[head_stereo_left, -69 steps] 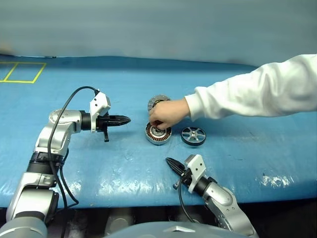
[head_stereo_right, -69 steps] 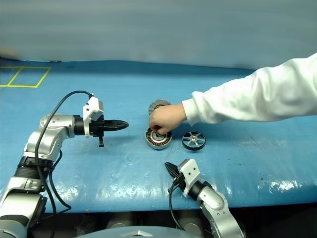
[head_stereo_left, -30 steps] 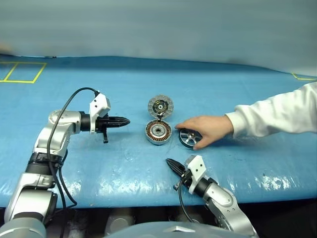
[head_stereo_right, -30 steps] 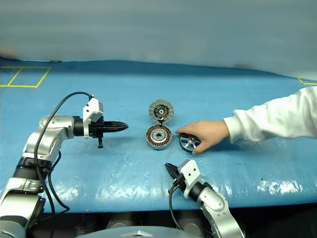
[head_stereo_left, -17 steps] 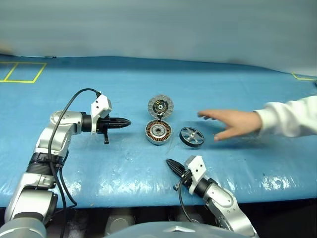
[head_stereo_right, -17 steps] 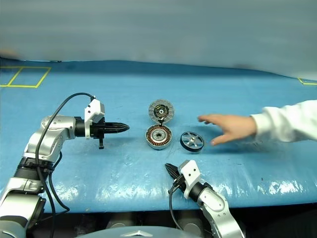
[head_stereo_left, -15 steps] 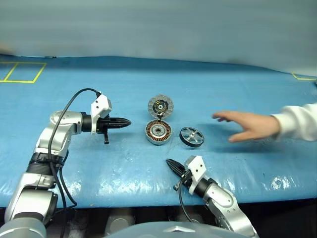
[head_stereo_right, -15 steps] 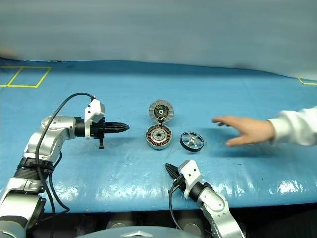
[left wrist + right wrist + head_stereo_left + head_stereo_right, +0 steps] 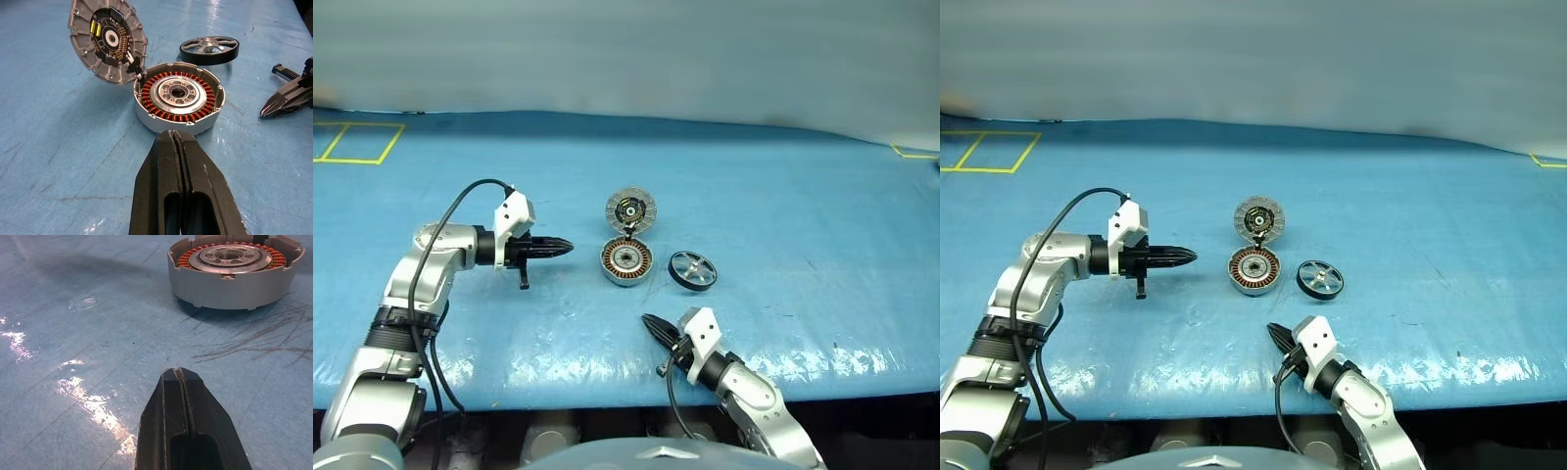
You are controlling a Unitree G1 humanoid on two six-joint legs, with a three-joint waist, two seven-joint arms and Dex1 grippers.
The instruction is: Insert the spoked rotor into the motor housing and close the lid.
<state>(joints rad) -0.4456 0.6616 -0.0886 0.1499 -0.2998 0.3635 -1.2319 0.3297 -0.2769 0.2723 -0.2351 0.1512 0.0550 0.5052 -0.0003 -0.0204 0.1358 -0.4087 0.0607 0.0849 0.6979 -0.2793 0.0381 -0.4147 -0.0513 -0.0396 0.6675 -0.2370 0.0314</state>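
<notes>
Step in hand, by judgement: fetching the rotor, nothing yet grasped. Nearest, the right gripper (image 9: 652, 324) is clenched on nothing, above the mat; it must open before descending squarely over the spoked rotor (image 9: 693, 269). Beside that lies the motor housing (image 9: 626, 261) (windings exposed). The left gripper (image 9: 560, 246), likewise clenched empty, points at it. Farthest, the lid (image 9: 630, 210) stands open.

The motor housing (image 9: 179, 98) was matt grey metal ringed with shiny copper windings (image 9: 195, 113). The blue table cover (image 9: 73, 333) under it looked scuffed, scratched and glossy. Both grippers' fingers (image 9: 178, 191) looked smooth black plastic.
</notes>
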